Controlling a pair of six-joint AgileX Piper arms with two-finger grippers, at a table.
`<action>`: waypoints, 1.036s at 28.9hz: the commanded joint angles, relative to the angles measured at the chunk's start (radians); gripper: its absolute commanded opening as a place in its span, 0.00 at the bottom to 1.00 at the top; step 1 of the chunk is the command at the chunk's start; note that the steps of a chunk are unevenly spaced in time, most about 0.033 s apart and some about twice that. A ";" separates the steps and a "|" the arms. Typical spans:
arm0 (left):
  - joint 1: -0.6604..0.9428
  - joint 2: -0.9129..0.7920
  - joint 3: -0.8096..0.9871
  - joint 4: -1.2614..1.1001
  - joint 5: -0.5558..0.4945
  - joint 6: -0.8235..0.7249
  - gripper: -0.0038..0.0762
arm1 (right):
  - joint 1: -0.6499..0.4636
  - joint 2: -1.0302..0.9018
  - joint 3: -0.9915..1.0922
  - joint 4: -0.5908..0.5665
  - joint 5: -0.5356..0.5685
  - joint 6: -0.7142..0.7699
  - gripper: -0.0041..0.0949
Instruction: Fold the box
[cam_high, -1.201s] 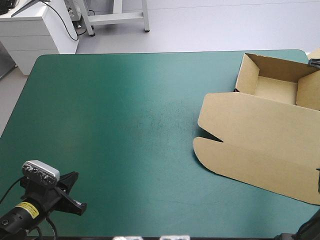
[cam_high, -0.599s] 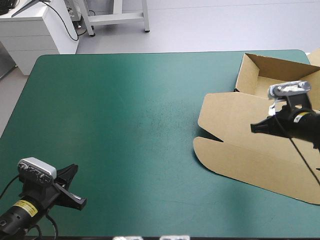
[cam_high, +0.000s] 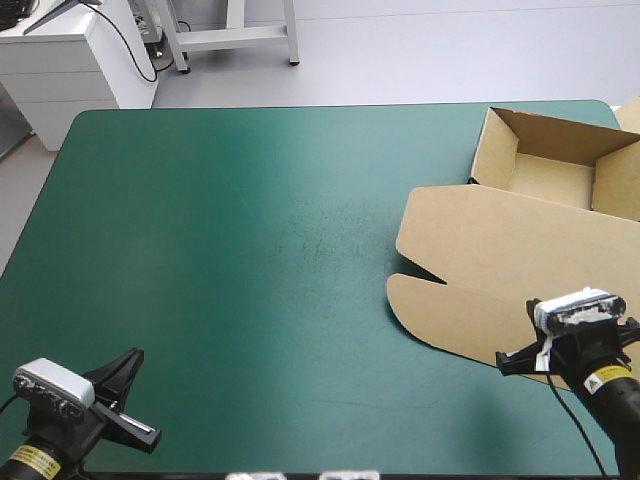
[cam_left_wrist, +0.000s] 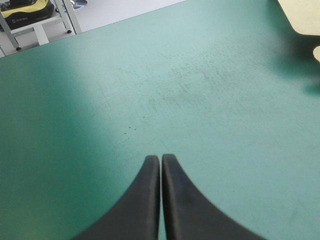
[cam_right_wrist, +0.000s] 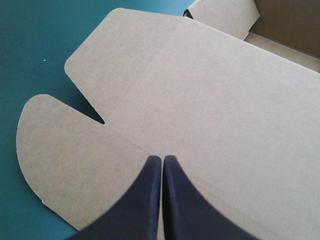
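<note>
The box (cam_high: 520, 250) sits at the desk's (cam_high: 250, 230) far right: walls (cam_high: 497, 150) raised, lid (cam_right_wrist: 210, 100) flat, so folding appears largely done. Left claw (cam_left_wrist: 161, 159) and right claw (cam_right_wrist: 162, 159) are pressed together, empty.

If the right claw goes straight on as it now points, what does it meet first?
Probably the flat lid of the brown box, right ahead of the shut right claw; how high the tips hang above it is unclear.
</note>
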 joint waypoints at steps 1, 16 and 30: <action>0.001 -0.011 -0.007 -0.003 -0.066 0.003 0.04 | 0.004 -0.098 0.032 0.004 -0.091 -0.008 0.04; 0.001 -0.011 -0.007 -0.014 -0.017 0.003 0.04 | 0.004 -0.401 0.093 0.004 0.066 0.020 0.04; 0.001 -0.011 -0.009 -0.015 0.027 -0.001 0.04 | 0.004 -0.401 0.093 0.010 0.082 0.025 0.04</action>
